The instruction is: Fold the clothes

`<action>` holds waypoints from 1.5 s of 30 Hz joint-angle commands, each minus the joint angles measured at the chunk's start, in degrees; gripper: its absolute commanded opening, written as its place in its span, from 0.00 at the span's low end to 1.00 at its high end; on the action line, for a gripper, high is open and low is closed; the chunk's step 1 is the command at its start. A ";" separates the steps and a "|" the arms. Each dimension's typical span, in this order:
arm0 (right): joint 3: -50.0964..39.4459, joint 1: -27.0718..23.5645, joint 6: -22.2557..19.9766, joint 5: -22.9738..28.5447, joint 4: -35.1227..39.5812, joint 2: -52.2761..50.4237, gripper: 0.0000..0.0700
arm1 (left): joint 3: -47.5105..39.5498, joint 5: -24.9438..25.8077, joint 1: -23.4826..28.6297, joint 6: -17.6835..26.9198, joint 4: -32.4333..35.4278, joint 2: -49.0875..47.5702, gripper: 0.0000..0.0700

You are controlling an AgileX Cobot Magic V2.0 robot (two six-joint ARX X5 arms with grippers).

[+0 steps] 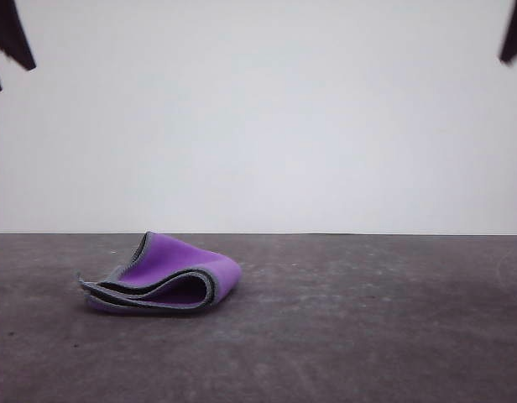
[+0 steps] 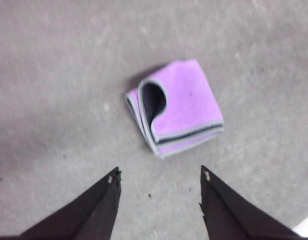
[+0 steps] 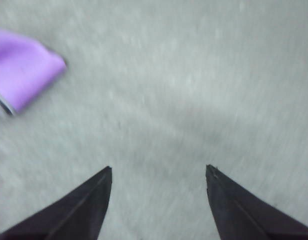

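Observation:
The clothes point(image 1: 166, 277) are one small cloth lying folded on the grey table, left of centre in the front view, purple side out, with dark grey layers and a pale stitched edge showing at its open side. From the left wrist, the clothes point(image 2: 179, 107) lie below and ahead of my left gripper point(image 2: 159, 176), which is open, raised and holds nothing. Over bare table hangs my right gripper point(image 3: 159, 170), open and holding nothing, with a corner of the clothes point(image 3: 24, 67) off to its side. Dark parts of both arms, left point(image 1: 8, 38) and right point(image 1: 514, 38), show at the front view's top corners.
The grey table point(image 1: 368, 327) stretches flat around the cloth. A plain white wall point(image 1: 258, 117) stands behind its far edge. A pale strip point(image 2: 306, 227) at the corner of the left wrist view looks like the table's edge.

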 commanded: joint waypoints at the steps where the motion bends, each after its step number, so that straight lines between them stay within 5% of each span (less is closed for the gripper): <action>1: -3.18 0.17 2.73 0.23 3.14 -2.59 0.51 | -1.04 -0.10 0.04 -1.18 1.41 -0.85 0.43; 9: -8.74 0.17 5.45 1.10 6.92 -10.77 0.47 | -3.35 -0.09 0.07 -1.54 1.37 -4.30 0.43; 11: -8.74 0.17 5.48 1.83 6.92 -11.49 0.37 | -3.35 -0.09 0.07 -1.57 1.31 -4.45 0.36; 14: -8.74 0.17 5.48 2.42 6.68 -11.94 0.16 | -3.35 -0.09 0.07 -1.55 0.90 -4.48 0.07; 16: -8.74 0.17 5.64 2.50 6.23 -11.94 0.00 | -3.35 -0.09 0.08 -1.55 0.92 -4.48 0.00; 30: -8.76 0.17 5.85 9.54 8.23 -16.63 0.00 | -3.72 -1.93 0.09 -1.36 4.03 -6.32 0.00; 38: -8.76 0.17 5.34 10.11 9.82 -19.43 0.00 | -10.19 -1.99 0.09 -2.92 10.74 -9.62 0.00; 45: -10.96 0.18 5.41 10.02 15.75 -19.46 0.00 | -18.88 -2.93 0.09 -7.53 23.66 -14.91 0.00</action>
